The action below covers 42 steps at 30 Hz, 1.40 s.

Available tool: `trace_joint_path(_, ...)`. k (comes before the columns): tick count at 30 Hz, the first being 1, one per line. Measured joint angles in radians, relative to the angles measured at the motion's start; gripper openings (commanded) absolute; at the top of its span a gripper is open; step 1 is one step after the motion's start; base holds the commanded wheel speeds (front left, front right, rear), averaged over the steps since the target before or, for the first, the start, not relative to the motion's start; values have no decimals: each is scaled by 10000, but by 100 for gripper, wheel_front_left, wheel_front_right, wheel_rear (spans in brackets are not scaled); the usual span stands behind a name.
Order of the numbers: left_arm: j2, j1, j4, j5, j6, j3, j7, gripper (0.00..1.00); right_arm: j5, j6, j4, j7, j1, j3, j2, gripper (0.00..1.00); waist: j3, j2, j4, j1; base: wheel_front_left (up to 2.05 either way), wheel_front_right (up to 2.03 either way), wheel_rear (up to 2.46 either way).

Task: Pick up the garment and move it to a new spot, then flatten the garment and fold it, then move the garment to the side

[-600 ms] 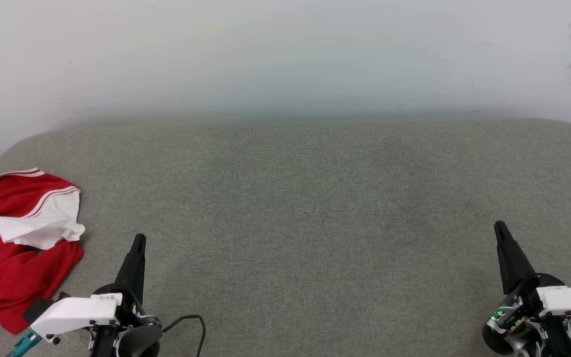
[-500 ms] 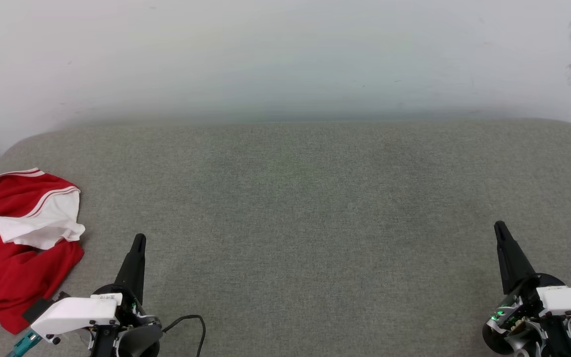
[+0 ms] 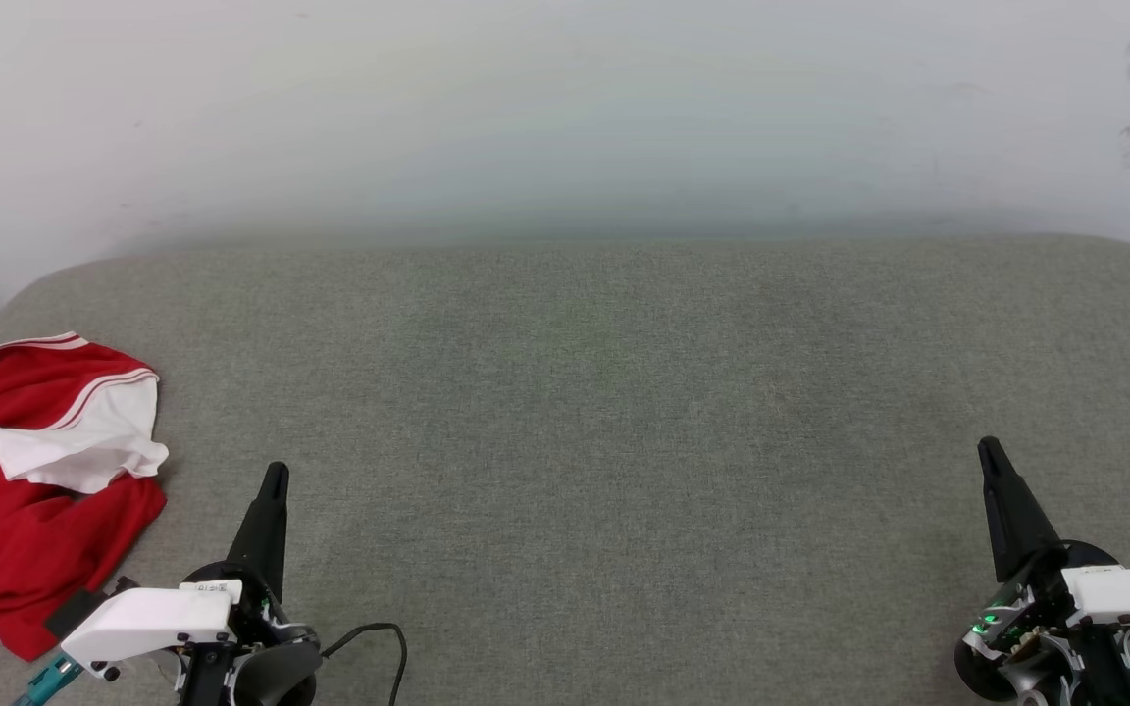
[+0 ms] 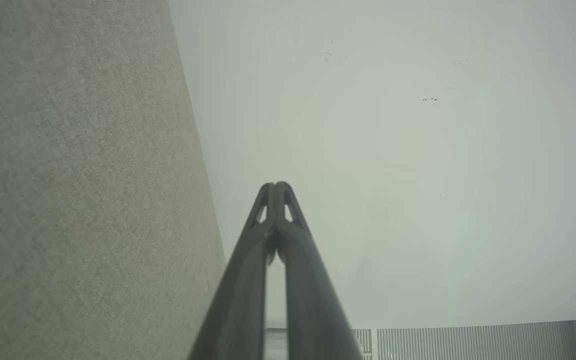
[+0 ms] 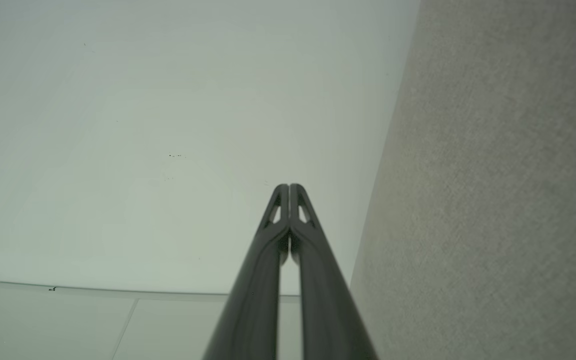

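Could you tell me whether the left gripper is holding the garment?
No, the left gripper is shut and empty, beside the garment.

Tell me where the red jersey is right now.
In the head view, the red jersey lies crumpled at the left edge of the grey cushion. It is just to the left of the shut left tool and not touching it.

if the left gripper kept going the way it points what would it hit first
Likely the white wall: the shut left gripper points above the grey cushion toward it, though depth is unclear. The garment lies off to its left, out of line.
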<state>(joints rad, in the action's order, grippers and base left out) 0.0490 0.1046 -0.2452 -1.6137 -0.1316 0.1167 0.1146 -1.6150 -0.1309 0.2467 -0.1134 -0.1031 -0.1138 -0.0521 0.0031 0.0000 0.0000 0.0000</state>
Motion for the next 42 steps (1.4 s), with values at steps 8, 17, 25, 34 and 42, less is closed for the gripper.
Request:
trace_joint_path(8, 0, 0, 0, 0, 0, 0, 0, 0, 0, 0, 0, 0, 0, 0, 0, 0, 0, 0, 0, 0, 0, 0, 0)
trace_joint_path(17, 0, 0, 0, 0, 0, 0, 0, 0, 0, 0, 0, 0, 0, 0, 0, 0, 0, 0, 0, 0, 0, 0, 0)
trace_joint_path(25, 0, 0, 0, 0, 0, 0, 0, 0, 0, 0, 0, 0, 0, 0, 0, 0, 0, 0, 0, 0, 0, 0, 0)
trace_joint_path(34, -27, -232, -263, -2, 10, -36, -8, 100, -2, 2, 249, 0, 234, 10, 13, 100, 0, 0, 0, 0, 0, 0, 0)
trace_joint_path(42, -38, -337, -146, 138, 12, -552, -376, 100, 263, 2, 161, 372, 417, 77, 35, 100, 7, 0, -9, 0, 0, 0, 0)
